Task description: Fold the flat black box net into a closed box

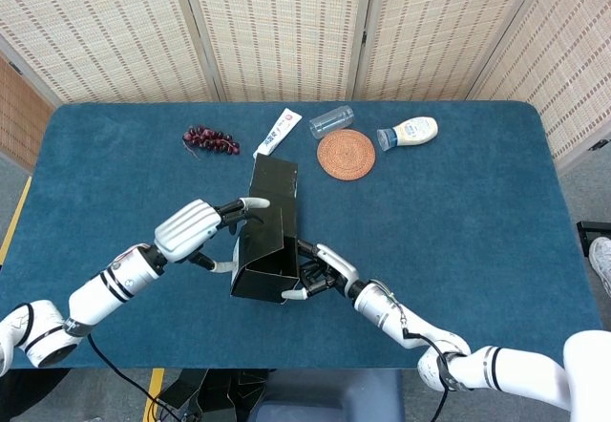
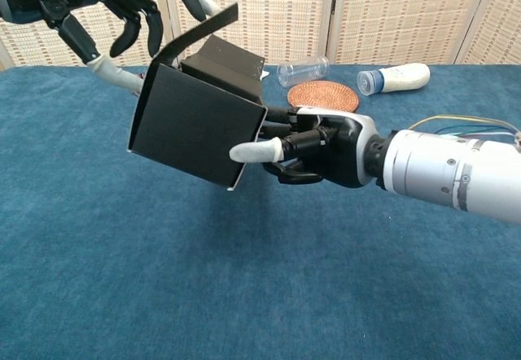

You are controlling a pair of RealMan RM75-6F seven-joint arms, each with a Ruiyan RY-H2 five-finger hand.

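Black cardboard box net (image 2: 198, 134), raised above blue table (image 1: 458, 221), walls erected, 1 lid flap unclosed: right hand (image 2: 321, 146) clasps its side; left hand (image 1: 191, 232), fingers spread, touches flap, holding nothing; closure remains, seemingly.

We are seeing the half-folded black cardboard box (image 1: 265, 241) hanging above the blue table (image 1: 477, 212), the left hand (image 1: 194, 232) lying just left of it and the right hand (image 1: 320, 271) just right. Behind it are lying the grapes (image 1: 210, 139), tube (image 1: 278, 132), plastic cup (image 1: 331, 120), woven coaster (image 1: 346, 154) and sauce bottle (image 1: 408, 134).
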